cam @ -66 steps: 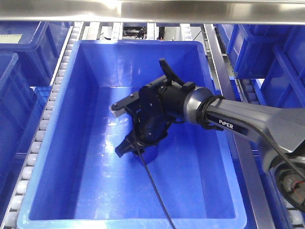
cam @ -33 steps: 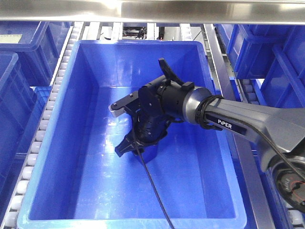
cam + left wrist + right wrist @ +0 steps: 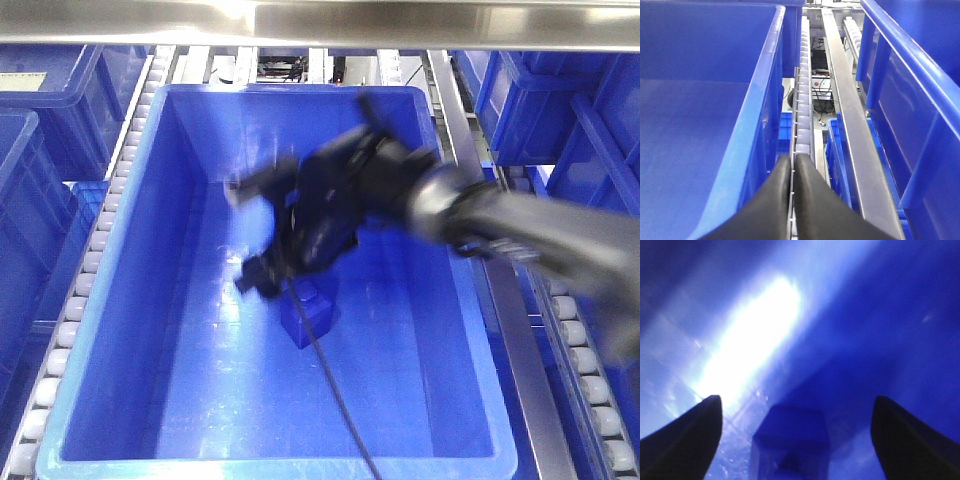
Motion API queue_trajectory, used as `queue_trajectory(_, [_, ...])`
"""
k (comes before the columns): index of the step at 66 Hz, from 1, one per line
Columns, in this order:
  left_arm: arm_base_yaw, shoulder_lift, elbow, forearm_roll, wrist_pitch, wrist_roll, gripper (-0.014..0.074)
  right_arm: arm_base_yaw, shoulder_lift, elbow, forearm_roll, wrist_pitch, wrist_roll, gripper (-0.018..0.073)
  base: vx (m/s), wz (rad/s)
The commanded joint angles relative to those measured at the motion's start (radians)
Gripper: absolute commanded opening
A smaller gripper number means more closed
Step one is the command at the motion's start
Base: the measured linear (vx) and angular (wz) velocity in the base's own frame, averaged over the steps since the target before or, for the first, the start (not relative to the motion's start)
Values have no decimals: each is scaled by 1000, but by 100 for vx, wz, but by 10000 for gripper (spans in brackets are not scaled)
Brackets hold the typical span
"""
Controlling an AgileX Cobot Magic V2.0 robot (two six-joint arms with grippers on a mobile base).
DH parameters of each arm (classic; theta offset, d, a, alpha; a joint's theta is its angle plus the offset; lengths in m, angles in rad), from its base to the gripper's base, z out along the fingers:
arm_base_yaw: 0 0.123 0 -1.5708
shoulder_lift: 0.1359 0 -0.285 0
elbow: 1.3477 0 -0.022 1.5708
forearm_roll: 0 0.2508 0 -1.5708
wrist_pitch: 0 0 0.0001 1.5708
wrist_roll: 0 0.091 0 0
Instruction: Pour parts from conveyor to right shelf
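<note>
Below the right hand, fingers apart, 1 small blue block sits on the bin floor.

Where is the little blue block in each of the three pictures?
Front view: the little blue block sits on the big blue bin's floor, under the right gripper.
Left wrist view: not in it.
Right wrist view: bottom middle, between the open fingertips.
Shared landmark: the bin's blue floor.
</note>
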Motion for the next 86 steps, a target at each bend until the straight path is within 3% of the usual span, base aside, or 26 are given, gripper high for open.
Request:
queue_trajectory(1, [-1,13,-19,-8,-71,-8,-6,1,-118,64,-14,-139,0,540,0,0])
queue_trajectory(20, [-1,13,-19,-8,-71,-8,-6,4,-394,456,42,-451,1,482,0,0])
queue_trajectory(27, [-1,13,-19,-8,-71,-8,-6,4,-527,596,81,-587,1,424,0,0])
queue_trajectory(36, [-1,13,-19,-8,-71,-8,-6,4,-700,737,93,-677,1,232,0,0])
queue_trajectory(44, [-1,13,-19,-8,-71,-8,-6,4,-858,841,74,-693,-8,-17,0,0])
queue_trajectory(61, [-1,13,-19,-8,-71,-8,-6,4,-1167,1009,-13,-692,-7,-9,0,0])
queue_trajectory(78, [-1,13,-19,-8,-71,-8,-6,4,-1296,1073,-2,-640,-4,-9,0,0])
queue_trajectory(86, [-1,13,-19,-8,-71,-8,-6,4,-1296,1093,50,-626,1,-9,0,0])
